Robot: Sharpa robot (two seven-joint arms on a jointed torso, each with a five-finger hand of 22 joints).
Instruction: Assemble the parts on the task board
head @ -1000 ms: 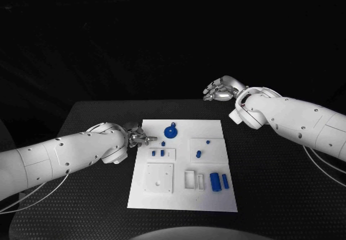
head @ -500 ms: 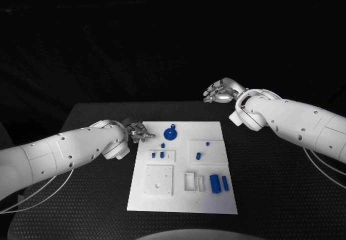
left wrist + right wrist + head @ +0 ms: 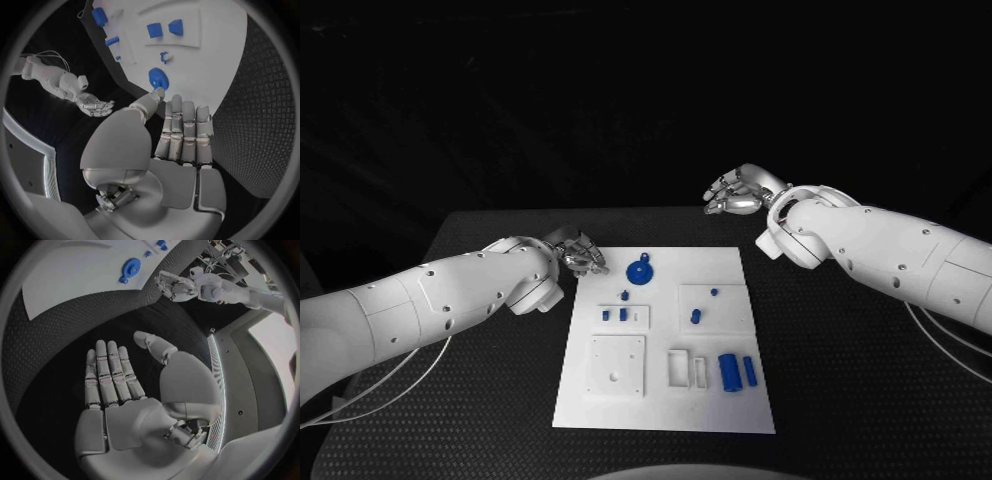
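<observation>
Lying in the middle of the black table (image 3: 473,230), the white task board (image 3: 668,400) is seen with its long side running away from the robot. Several small blue parts are carried on it. A round blue disc (image 3: 640,269) is placed near the far edge of the board, and it is also seen in the left wrist view (image 3: 157,78) and in the right wrist view (image 3: 130,266). Two blue cylinders (image 3: 738,372) are lying side by side near the right edge of the board, close to a white rectangular frame (image 3: 687,366). A square white plate (image 3: 617,362) is found on the near left part of the board. Smaller blue pegs (image 3: 697,316) are set in the raised white blocks in the middle.

The left hand (image 3: 577,256) is held just beside the far left corner of the board, close to the blue disc. In its wrist view the left hand (image 3: 178,132) is shown released, with the fingers straight and together and the thumb reaching toward the disc; nothing is grasped.

The right hand (image 3: 740,189) is raised beyond the far right corner of the board, well apart from the parts. In its wrist view the right hand (image 3: 115,377) is also seen released, the palm flat and the fingers stretched, with nothing held.
</observation>
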